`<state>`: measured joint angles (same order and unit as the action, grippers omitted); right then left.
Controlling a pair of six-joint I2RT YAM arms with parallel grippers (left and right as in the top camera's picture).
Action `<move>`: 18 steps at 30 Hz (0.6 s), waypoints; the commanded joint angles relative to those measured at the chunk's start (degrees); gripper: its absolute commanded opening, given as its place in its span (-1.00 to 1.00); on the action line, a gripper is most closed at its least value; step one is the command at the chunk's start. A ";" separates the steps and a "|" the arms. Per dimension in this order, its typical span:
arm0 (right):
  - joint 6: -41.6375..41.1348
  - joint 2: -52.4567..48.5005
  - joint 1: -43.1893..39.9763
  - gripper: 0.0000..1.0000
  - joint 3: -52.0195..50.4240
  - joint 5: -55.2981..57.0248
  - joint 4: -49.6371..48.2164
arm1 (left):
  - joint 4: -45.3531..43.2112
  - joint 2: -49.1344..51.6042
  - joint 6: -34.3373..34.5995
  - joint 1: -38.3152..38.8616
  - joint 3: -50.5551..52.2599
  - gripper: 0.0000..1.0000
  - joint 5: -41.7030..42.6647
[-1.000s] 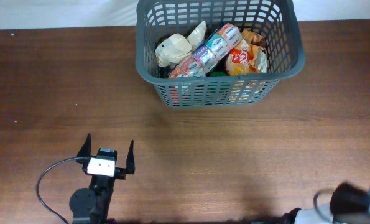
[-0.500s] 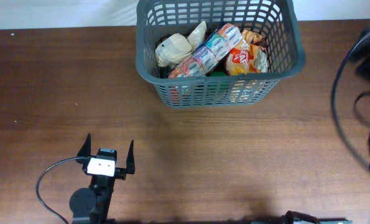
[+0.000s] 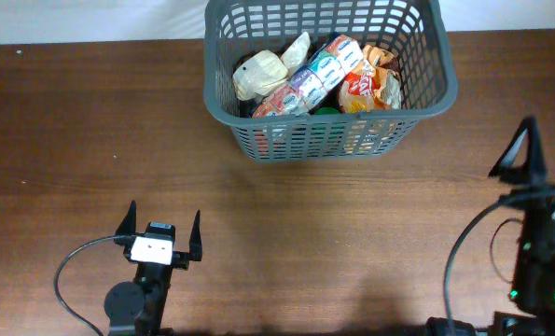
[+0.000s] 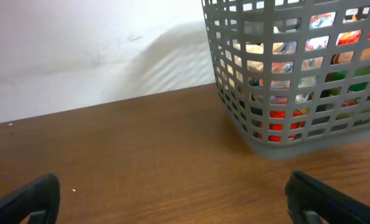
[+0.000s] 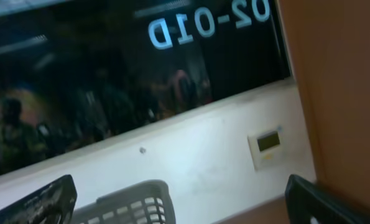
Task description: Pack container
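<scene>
The container (image 3: pixel 328 140), a grey slotted basket, stands at the table's far middle. In it lie a white bag (image 3: pixel 258 75), a colourful tube pack (image 3: pixel 312 77) and an orange snack bag (image 3: pixel 368 89). My left gripper (image 3: pixel 160 226) rests near the front left, open and empty, well short of the basket. The left wrist view shows the basket (image 4: pixel 296 81) ahead on the right, with bare wood between the left gripper's (image 4: pixel 175 208) wide jaws. My right gripper (image 3: pixel 552 177) is at the right edge, open. In its wrist view the right gripper (image 5: pixel 181 208) is tilted upward, with only the basket rim (image 5: pixel 129 199) showing low down.
Brown wooden table (image 3: pixel 352 243) spreads in front of the basket. A white wall (image 4: pixel 79 56) runs behind it. A dark window (image 5: pixel 129 81) and a small wall panel (image 5: pixel 268 146) appear above in the right wrist view. A black cable (image 3: pixel 67 266) loops beside the left arm.
The right arm has swung in along the right edge and is still moving there with one finger pointing up. Left arm and basket have not moved.
</scene>
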<state>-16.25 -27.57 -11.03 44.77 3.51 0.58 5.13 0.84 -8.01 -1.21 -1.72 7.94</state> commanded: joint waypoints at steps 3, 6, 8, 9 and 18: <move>6.14 6.75 0.59 0.97 -10.80 -4.07 -8.66 | 0.02 -0.55 -1.11 -0.35 0.61 0.99 -0.42; 8.35 10.12 0.59 0.97 -15.78 -5.11 -12.85 | 0.02 -0.55 -1.11 -0.35 0.61 0.99 -0.42; 8.37 11.93 0.59 0.97 -18.38 -5.33 -14.58 | 0.02 -0.55 -1.11 -0.35 0.61 0.99 -0.44; 8.37 12.79 0.68 0.97 -19.61 -5.49 -15.37 | 0.02 -0.55 -1.11 -0.35 0.61 0.99 -0.44; 12.90 19.45 6.05 0.97 -26.62 -5.46 -16.06 | 0.02 -0.55 -1.11 -0.35 0.61 0.99 -0.42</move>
<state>-5.72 -9.87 -6.76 19.73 -1.19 -15.14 5.15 0.84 -7.99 -1.21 -1.72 7.94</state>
